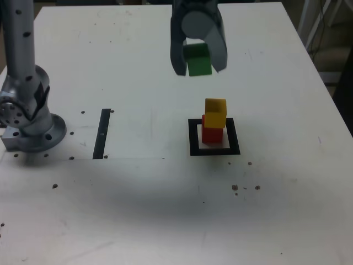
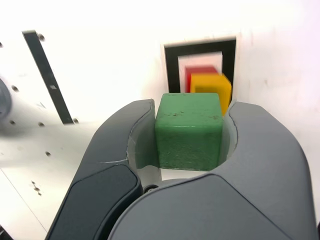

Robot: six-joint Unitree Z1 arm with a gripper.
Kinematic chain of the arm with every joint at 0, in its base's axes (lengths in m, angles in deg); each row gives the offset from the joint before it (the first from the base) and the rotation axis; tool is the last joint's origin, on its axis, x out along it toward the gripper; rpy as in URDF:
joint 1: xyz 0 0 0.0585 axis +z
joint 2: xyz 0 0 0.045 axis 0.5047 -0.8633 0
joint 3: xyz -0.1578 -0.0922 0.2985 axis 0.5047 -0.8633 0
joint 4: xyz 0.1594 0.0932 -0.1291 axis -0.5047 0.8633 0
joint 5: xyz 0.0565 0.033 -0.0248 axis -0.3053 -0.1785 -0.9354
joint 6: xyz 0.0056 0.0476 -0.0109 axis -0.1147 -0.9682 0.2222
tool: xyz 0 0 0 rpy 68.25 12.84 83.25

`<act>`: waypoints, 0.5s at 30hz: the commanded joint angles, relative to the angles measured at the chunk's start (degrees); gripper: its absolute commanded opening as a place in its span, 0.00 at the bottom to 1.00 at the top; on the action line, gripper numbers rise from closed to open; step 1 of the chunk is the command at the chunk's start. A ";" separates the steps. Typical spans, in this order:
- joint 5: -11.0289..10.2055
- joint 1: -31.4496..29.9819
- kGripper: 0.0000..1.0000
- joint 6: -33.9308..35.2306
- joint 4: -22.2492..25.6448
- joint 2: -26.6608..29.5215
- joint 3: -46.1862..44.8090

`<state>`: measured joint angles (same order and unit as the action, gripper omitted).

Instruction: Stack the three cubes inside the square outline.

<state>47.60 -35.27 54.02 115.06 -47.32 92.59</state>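
Curved grey fingers (image 2: 190, 135) come nearest in the wrist view, closed on the green cube (image 2: 189, 131), gripping it by two opposite sides. No lettering or brand can be read on the gripper or cubes. Held up off the table (image 1: 138, 204), the green cube has a squarish face and no clear long axis. Beyond it, the yellow cube (image 1: 215, 113) sits on the red cube (image 1: 212, 134), a little out of line, inside the black square outline (image 1: 234, 136). A thin black strip (image 1: 102, 134) lies apart, between the outline and the arm's base (image 1: 36, 134) in the exterior view.
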 commanded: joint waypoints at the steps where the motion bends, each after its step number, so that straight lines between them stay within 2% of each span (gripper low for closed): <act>1: 0.18 -1.08 0.12 0.83 0.12 -1.03 0.44; 7: 1.10 -2.84 0.12 1.94 -0.24 -4.55 1.75; 15: 0.02 -2.96 0.12 1.96 -2.00 -7.58 2.79</act>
<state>47.68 -38.22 55.89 113.44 -54.56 95.22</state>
